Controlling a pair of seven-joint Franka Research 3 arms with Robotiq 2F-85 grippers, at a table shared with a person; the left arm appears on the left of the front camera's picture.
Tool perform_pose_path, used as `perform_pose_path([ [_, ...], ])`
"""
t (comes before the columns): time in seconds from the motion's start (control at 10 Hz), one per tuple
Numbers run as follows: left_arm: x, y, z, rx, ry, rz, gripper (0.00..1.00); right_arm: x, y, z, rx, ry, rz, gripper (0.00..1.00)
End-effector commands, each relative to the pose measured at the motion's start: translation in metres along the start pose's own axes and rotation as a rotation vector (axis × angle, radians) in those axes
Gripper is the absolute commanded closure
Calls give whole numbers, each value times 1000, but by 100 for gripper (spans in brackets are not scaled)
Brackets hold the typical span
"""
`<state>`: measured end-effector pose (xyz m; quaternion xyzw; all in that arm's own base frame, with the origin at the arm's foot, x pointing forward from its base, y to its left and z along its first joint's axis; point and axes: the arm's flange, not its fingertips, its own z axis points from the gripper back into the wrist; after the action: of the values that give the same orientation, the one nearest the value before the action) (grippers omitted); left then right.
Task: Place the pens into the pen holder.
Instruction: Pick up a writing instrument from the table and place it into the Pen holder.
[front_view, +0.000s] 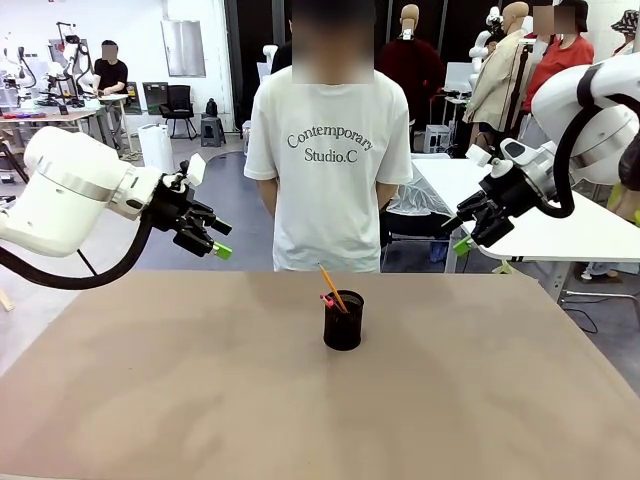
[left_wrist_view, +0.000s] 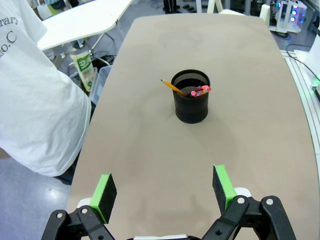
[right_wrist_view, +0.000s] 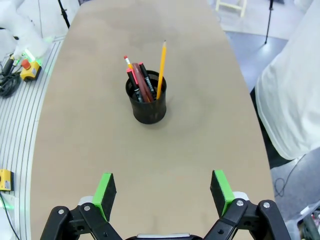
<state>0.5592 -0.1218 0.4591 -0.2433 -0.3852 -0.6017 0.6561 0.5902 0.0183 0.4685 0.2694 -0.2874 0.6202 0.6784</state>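
The black mesh pen holder stands upright mid-table. Inside it lean the pens: an orange-yellow pencil, a reddish-brown pencil, two black pens with red ends and another pencil with a white and red end; their red tips poke over the rim. My left gripper hovers open and empty above the table's left far side. At the right far side my right gripper hangs raised, open and empty.
A person in a white T-shirt stands at the far edge right behind the holder, hands behind the back. The brown tabletop is bare around the holder. A white table stands behind my right arm.
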Motion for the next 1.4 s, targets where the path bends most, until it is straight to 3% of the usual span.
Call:
perform_pose_path([
  [0.0,0,0,1,1,4,-1,0,1,4,-1,-11,6,5,0],
  [1.3,0,0,1,1,4,-1,0,1,4,-1,-11,6,5,0],
])
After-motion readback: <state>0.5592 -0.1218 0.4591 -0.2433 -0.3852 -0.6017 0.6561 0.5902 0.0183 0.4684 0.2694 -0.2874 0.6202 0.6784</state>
